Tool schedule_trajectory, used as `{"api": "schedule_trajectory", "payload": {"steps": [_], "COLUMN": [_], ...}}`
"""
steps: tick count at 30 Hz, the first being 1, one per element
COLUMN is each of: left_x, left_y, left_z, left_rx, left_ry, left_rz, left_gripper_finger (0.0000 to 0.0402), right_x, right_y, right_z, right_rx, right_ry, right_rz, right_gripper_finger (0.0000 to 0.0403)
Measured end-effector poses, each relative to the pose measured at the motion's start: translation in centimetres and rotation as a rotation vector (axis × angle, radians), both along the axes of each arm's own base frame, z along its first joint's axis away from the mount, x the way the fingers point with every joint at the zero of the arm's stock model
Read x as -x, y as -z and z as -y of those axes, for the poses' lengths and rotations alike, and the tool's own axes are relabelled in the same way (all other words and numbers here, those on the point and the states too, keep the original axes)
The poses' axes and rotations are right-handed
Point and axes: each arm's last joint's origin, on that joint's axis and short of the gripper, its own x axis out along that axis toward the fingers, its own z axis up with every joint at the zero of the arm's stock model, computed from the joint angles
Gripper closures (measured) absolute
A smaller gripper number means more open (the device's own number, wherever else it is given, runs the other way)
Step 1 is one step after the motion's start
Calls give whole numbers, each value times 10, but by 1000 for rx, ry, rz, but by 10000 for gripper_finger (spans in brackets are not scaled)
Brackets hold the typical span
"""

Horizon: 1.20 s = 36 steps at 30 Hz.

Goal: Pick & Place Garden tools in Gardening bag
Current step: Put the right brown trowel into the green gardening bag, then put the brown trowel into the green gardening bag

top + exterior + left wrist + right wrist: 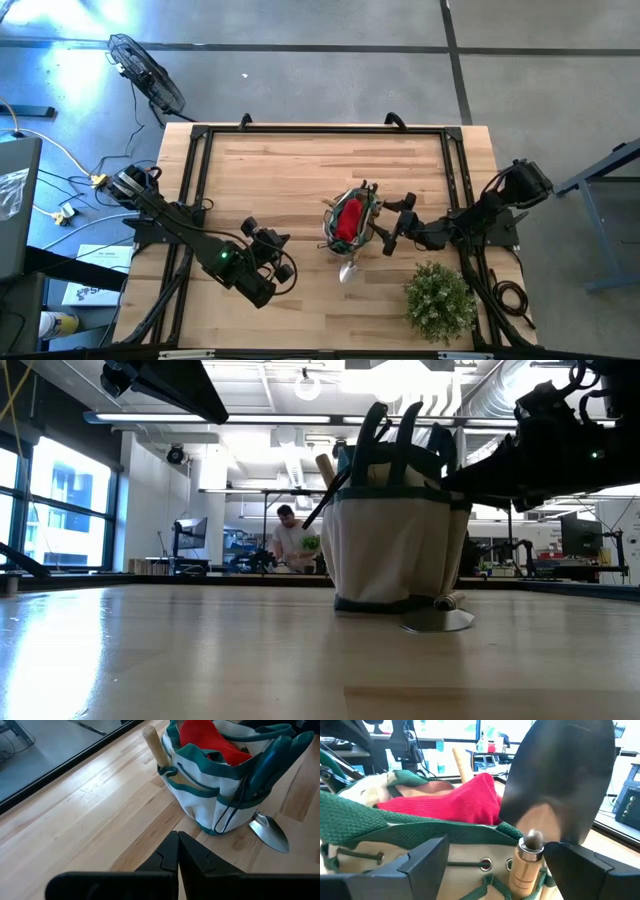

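Note:
The gardening bag (350, 220) is pale canvas with green trim and stands upright at mid-table. A red fabric piece (210, 740) lies in its top. A pale wooden handle (154, 745) sticks up from a side pocket, and green-handled tools (272, 760) stick up from another. A silver trowel blade (270, 834) rests on the table against the bag's base. My right gripper (495, 845) is open at the bag's right side. Its fingers stand on either side of a trowel (560, 780) whose blade points up and whose wooden handle (525, 870) points down. My left gripper (177, 847) is shut and empty, left of the bag. My right gripper's fingers (580, 865) stand level on either side of the trowel's wooden handle (522, 877), just below the metal collar. I cannot tell whether either finger touches it.
A bushy potted plant (440, 298) stands near the front right corner, close beside my right arm. Black frame rails (320, 130) run along the table's far, left and right edges. Bare wood lies left of the bag (270, 180). A person (293, 540) is in the room far behind.

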Motion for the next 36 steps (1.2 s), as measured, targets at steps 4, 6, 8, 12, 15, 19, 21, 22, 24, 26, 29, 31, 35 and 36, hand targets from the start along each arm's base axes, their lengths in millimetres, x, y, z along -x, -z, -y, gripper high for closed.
{"api": "schedule_trajectory", "payload": {"steps": [4, 6, 8, 12, 15, 19, 21, 22, 24, 26, 29, 31, 35, 36], "left_x": [0, 0, 0, 0, 0, 0, 0, 0, 0, 0, 0, 0, 0, 0], "left_y": [0, 0, 0, 0, 0, 0, 0, 0, 0, 0, 0, 0, 0, 0], "left_z": [0, 0, 0, 0, 0, 0, 0, 0, 0, 0, 0, 0, 0, 0], "left_rx": [0, -1, -1, -1, -1, 1, 1, 1, 1, 2, 6, 13, 13, 13], "left_ry": [0, 0, 0, 1, 0, 1, 1, 1, 1, 2, 3, 7, 7, 7], "left_rz": [0, 0, 0, -1, 0, -1, -1, -1, -1, -1, -4, -8, -8, -8], "left_gripper_finger": [402, 402, 402, 402, 402, 402, 402, 402, 402, 402, 402, 402, 402, 402], "right_x": [1, 3, 5, 6, 6, 8, 9, 9, 10, 12, 14, 16, 21, 23], "right_y": [0, 0, 0, 1, 3, 10, 13, 13, 13, 12, 12, 12, 11, 11], "right_z": [-1, -4, -6, -10, -11, -10, -11, -12, -13, -15, -19, -22, -29, -31], "right_rx": [5, 20, 34, 31, 9, -15, -31, -34, -27, -11, 13, 18, 31, 38], "right_ry": [26, 49, 59, 34, 32, 37, 39, 38, 42, 56, 65, 67, 83, 92], "right_rz": [-3, -8, -14, -13, -22, -65, -73, -74, -72, -71, -75, -72, -63, -61], "right_gripper_finger": [98, 98, 98, 98, 98, 98, 98, 98, 98, 98, 98, 98, 98, 98]}}
